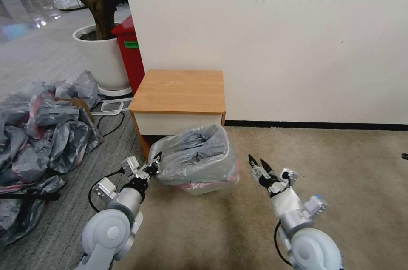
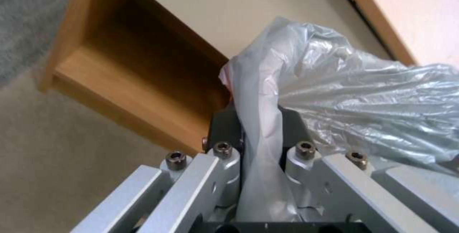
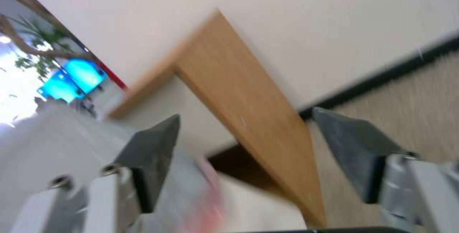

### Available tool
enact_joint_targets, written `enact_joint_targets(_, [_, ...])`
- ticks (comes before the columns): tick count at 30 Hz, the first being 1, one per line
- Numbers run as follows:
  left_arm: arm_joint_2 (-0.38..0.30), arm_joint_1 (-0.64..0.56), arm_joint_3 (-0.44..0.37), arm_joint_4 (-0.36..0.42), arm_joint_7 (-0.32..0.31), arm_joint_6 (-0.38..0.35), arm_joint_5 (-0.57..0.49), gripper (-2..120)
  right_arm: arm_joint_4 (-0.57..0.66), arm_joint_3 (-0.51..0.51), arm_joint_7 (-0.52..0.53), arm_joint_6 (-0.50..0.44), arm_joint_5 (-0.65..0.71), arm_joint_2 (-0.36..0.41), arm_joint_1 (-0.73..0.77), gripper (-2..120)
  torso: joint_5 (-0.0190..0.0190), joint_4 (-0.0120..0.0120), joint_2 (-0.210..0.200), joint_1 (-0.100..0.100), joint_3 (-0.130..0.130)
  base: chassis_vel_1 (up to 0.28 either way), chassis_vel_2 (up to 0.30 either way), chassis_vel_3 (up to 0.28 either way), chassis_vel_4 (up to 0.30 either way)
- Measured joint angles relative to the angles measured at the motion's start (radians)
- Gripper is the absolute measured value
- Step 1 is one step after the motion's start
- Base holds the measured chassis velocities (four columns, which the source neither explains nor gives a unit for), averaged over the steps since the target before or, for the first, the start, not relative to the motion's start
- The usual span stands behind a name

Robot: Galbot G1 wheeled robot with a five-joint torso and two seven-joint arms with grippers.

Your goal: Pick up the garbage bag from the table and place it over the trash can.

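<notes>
The grey translucent garbage bag (image 1: 195,155) is draped over the beige trash can (image 1: 209,187), its pink-red rim hanging low on the can's front. The can stands on the carpet right in front of the light-wood table (image 1: 178,91). My left gripper (image 1: 155,166) is at the can's left side, shut on a fold of the bag (image 2: 335,93), which runs between its dark fingers (image 2: 225,125). My right gripper (image 1: 259,163) hovers just right of the can, open and holding nothing. In the right wrist view its two pads (image 3: 153,154) stand wide apart, with the table (image 3: 239,93) beyond.
A big heap of grey and pink bags (image 1: 42,125) covers the floor on the left. Behind it stand a white plant pot (image 1: 102,57) and a red bin (image 1: 129,55). The wall (image 1: 276,40) runs behind the table. Open beige carpet (image 1: 331,168) lies to the right.
</notes>
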State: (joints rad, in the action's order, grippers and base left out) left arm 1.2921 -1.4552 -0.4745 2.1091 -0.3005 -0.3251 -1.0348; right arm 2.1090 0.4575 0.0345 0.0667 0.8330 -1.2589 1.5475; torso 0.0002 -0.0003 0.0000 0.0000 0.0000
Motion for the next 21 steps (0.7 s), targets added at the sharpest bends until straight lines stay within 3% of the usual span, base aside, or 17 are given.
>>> enact_joint_targets(2, [-0.005,-0.001,0.01,-0.004,0.002,0.001,0.041,7,0.03,0.004,0.0,0.004,-0.027,0.014,-0.008,84,-0.0001,0.0001,0.0,0.0,0.0,0.0,0.0,0.0,0.0])
enact_joint_targets(5, [-0.029,-0.002,0.053,-0.008,0.004,0.008,0.199,7,0.101,-0.018,-0.03,0.019,-0.194,0.113,-0.058,97,-0.0001,0.0002,0.0,0.0,0.0,0.0,0.0,0.0,0.0])
enact_joint_targets(10, [-0.053,-0.008,0.087,0.013,0.01,0.013,0.291,7,0.158,-0.079,-0.067,0.095,-0.277,0.213,-0.147,100,-0.0002,0.0004,0.0,0.0,0.0,0.0,0.0,0.0,0.0])
enact_joint_targets(11, [-0.064,-0.013,0.099,0.03,0.018,0.015,0.325,7,0.176,-0.132,-0.071,0.159,-0.293,0.257,-0.217,95,-0.0001,0.0002,0.0,0.0,0.0,0.0,0.0,0.0,0.0])
enact_joint_targets(12, [-0.064,-0.013,0.099,0.03,0.018,0.015,0.325,7,0.176,-0.132,-0.071,0.159,-0.293,0.257,-0.217,95,-0.0001,0.0002,0.0,0.0,0.0,0.0,0.0,0.0,0.0])
enact_joint_targets(15, [-0.081,-0.03,0.116,0.061,0.049,0.018,0.406,7,0.186,-0.279,-0.088,0.329,-0.304,0.345,-0.39,82,-0.0001,0.0006,0.0,0.0,0.0,0.0,0.0,0.0,0.0])
enact_joint_targets(16, [-0.081,-0.03,0.116,0.061,0.049,0.018,0.406,7,0.186,-0.279,-0.088,0.329,-0.304,0.345,-0.39,82,-0.0001,0.0006,0.0,0.0,0.0,0.0,0.0,0.0,0.0])
enact_joint_targets(20, [-0.107,-0.04,0.13,0.085,0.077,0.032,0.49,7,0.18,-0.471,-0.176,0.473,-0.307,0.419,-0.582,64,-0.0003,0.0004,0.0,0.0,0.0,0.0,0.0,0.0,0.0])
enact_joint_targets(21, [-0.107,-0.04,0.13,0.085,0.077,0.032,0.49,7,0.18,-0.471,-0.176,0.473,-0.307,0.419,-0.582,64,-0.0003,0.0004,0.0,0.0,0.0,0.0,0.0,0.0,0.0])
